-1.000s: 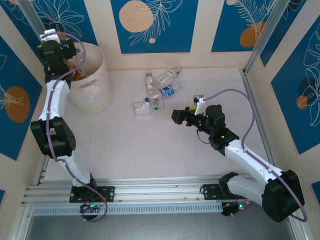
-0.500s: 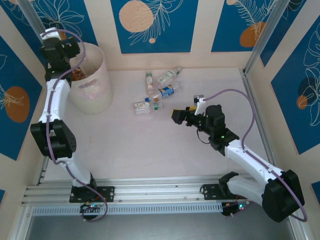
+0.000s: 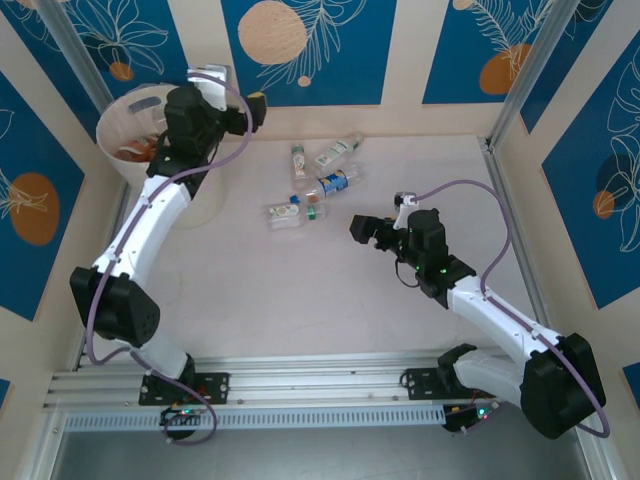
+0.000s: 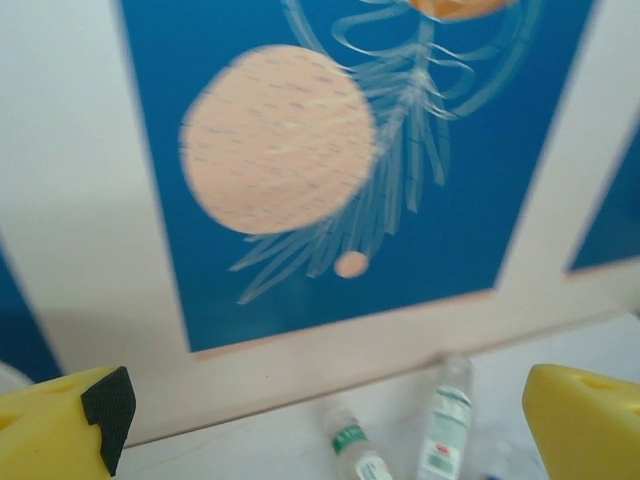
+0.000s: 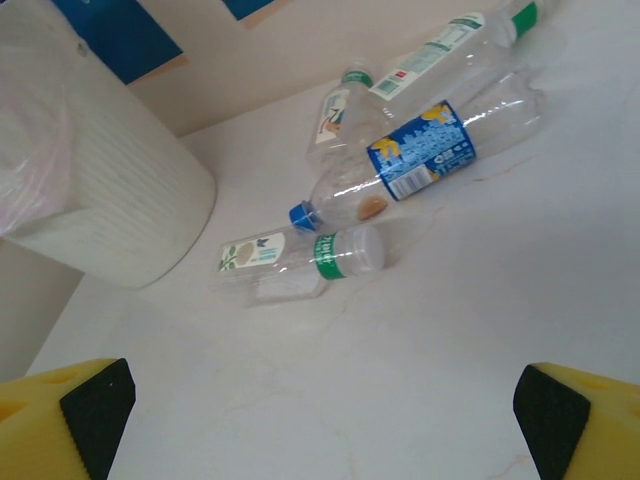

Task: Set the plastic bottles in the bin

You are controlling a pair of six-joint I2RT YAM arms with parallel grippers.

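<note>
Bottles (image 3: 335, 182) lie on the table (image 3: 290, 290), top middle.
Right gripper (image 3: 360, 229), jaws wide apart, sits right of center, just below them; left gripper (image 3: 255, 110), wide apart too, hangs by the bin (image 3: 118, 108), upper left.

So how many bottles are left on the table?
4: two green-capped ones toward the back wall, a blue-labelled one in front, a green-banded one nearest. Others may be hidden in the bin.

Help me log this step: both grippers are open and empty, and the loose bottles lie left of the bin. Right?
Not quite: the top view shows the bottles lying right of the bin, not left. Both grippers, left and right, are open and empty.
</note>
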